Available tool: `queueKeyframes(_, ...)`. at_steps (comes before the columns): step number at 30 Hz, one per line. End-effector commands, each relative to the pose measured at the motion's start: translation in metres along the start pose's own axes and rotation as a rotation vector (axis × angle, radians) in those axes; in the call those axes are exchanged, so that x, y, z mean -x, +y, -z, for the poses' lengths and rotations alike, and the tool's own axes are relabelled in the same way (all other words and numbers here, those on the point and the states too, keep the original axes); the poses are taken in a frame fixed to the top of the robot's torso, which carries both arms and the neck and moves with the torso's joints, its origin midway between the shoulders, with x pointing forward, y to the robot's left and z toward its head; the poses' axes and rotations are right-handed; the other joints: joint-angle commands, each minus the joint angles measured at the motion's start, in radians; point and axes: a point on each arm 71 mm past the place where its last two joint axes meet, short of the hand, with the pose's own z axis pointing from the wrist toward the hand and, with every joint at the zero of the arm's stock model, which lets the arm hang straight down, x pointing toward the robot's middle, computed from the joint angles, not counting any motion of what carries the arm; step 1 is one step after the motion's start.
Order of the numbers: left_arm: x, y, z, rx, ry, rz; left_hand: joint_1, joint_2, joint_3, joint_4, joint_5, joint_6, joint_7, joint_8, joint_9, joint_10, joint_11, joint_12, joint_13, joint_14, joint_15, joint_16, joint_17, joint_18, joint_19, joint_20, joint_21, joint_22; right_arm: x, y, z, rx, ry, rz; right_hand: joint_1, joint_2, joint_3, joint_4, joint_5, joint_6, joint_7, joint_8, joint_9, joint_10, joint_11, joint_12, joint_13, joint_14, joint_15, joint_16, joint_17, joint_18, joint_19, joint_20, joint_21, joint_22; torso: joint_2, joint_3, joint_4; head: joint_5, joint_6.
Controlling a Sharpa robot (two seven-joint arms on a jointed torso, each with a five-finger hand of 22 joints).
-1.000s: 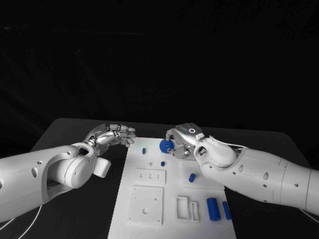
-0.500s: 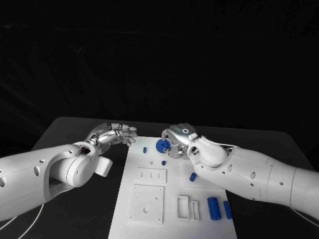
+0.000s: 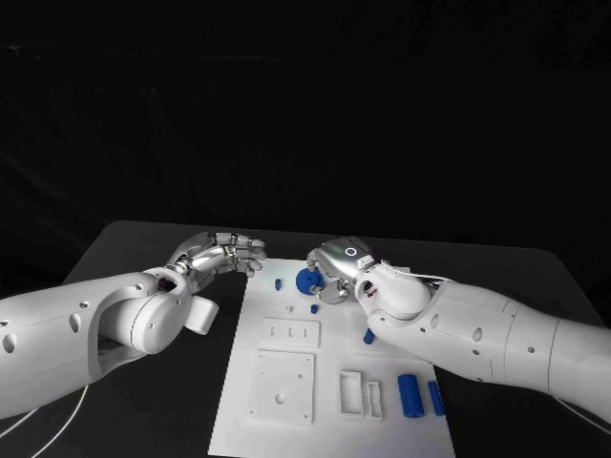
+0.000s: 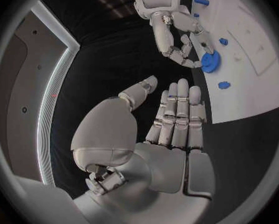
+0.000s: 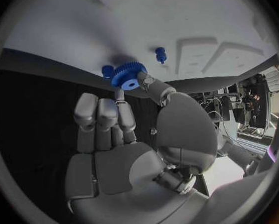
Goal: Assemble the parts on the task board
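Seen from the head camera, the right hand (image 3: pixel 336 270) pinches a blue gear (image 3: pixel 307 280) just above the far end of the white task board (image 3: pixel 327 412), which lies lengthwise in the middle of the black table (image 3: pixel 140 250). The left hand (image 3: pixel 221 256) hangs beside the board's far left corner, fingers curled in and holding nothing. On the board, a small blue peg (image 3: pixel 314 310) stands near the gear, another blue piece (image 3: pixel 369 336) lies toward the right edge, and two blue cylinders (image 3: pixel 410 396) rest side by side near the near right corner. The left wrist camera shows the left hand (image 4: pixel 171 129) with fingers held close together (nothing in them), the right hand (image 4: pixel 180 45) beyond it gripping the gear (image 4: pixel 209 62) at the board's edge. The right wrist camera shows the gear (image 5: pixel 128 76) held at the tips of the right hand's (image 5: pixel 124 149) thumb and a finger, close over the board (image 5: pixel 177 20) near a blue peg (image 5: pixel 160 54).
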Motion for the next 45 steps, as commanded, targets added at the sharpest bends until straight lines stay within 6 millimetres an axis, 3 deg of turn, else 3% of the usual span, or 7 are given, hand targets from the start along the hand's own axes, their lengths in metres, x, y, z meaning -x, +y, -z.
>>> queueKeyframes(1, -0.0026, -0.0019, -0.0008, -0.011, 0.012, 0.000, 0.002, -0.007, 0.003, -0.003, -0.004, -0.001, 0.000, -0.004, 0.002, 0.005, 0.004, -0.005, -0.002, 0.007, 0.004, -0.003, 0.001, 0.015, -0.005, 0.000, 0.003, -0.001, -0.0054, -0.0007, 0.0007, 0.000, 0.040, 0.020, 0.012, 0.000, -0.002, 0.004, 0.007, 0.003, 0.004, -0.003, 0.010, -0.012, -0.002, -0.007, 0.097, 0.002, -0.005, -0.005, 0.002, 0.117, -0.001, -0.008, 0.003, 0.013, 0.000, 0.0010, -0.0014, 0.002, 0.000)
queueKeyframes(7, -0.0026, -0.0018, -0.0010, -0.010, 0.012, 0.000, 0.002, -0.007, 0.003, -0.003, -0.004, -0.001, 0.000, -0.004, 0.002, 0.005, 0.004, -0.005, -0.002, 0.007, 0.004, -0.003, 0.002, 0.015, -0.005, 0.000, 0.003, -0.001, -0.0076, -0.0016, 0.0007, -0.005, 0.053, 0.016, 0.008, -0.005, -0.008, 0.007, 0.006, -0.012, 0.009, -0.012, 0.007, -0.021, 0.003, -0.016, 0.093, 0.002, -0.001, -0.008, 0.002, 0.117, -0.003, -0.008, 0.002, 0.013, 0.000, 0.0016, -0.0012, 0.006, 0.001)
queueKeyframes(13, -0.0029, -0.0018, -0.0010, -0.010, 0.012, 0.000, 0.002, -0.007, 0.003, -0.003, -0.004, -0.001, 0.001, -0.004, 0.002, 0.005, 0.004, -0.005, -0.002, 0.007, 0.004, -0.004, 0.002, 0.015, -0.005, 0.000, 0.004, -0.001, -0.0085, -0.0011, 0.0003, -0.006, 0.057, 0.006, 0.002, -0.011, -0.028, 0.003, 0.006, -0.083, 0.032, -0.054, -0.010, -0.041, 0.025, -0.038, 0.081, 0.002, 0.019, -0.012, 0.003, 0.117, -0.009, -0.008, 0.000, 0.013, 0.000, 0.0014, -0.0025, 0.007, 0.003)
queueKeyframes(17, -0.0028, -0.0018, -0.0011, -0.009, 0.012, 0.000, 0.002, -0.008, 0.003, -0.003, -0.004, -0.001, 0.001, -0.004, 0.002, 0.005, 0.005, -0.005, -0.002, 0.007, 0.004, -0.004, 0.002, 0.015, -0.005, 0.001, 0.004, -0.001, -0.0088, 0.0004, 0.0005, -0.002, 0.060, 0.001, 0.002, -0.012, -0.036, -0.001, 0.006, -0.100, 0.035, -0.064, -0.015, -0.043, 0.028, -0.040, 0.080, 0.002, 0.023, -0.013, 0.004, 0.117, -0.010, -0.007, -0.001, 0.013, -0.001, 0.0011, -0.0014, 0.006, 0.003)
queueKeyframes(45, -0.0008, -0.0015, -0.0004, -0.007, 0.009, 0.000, 0.002, -0.008, 0.003, -0.003, -0.004, -0.002, 0.001, -0.005, 0.003, 0.004, 0.005, -0.006, -0.003, 0.007, 0.004, -0.005, 0.003, 0.015, -0.005, 0.000, 0.004, -0.002, -0.0076, 0.0018, 0.0049, 0.011, 0.055, -0.012, 0.006, -0.011, -0.034, 0.003, 0.008, -0.074, 0.035, -0.051, -0.013, -0.038, 0.028, -0.037, 0.081, 0.004, 0.024, -0.015, 0.006, 0.117, -0.010, -0.005, -0.001, 0.013, 0.000, 0.0017, -0.0018, 0.008, 0.000)
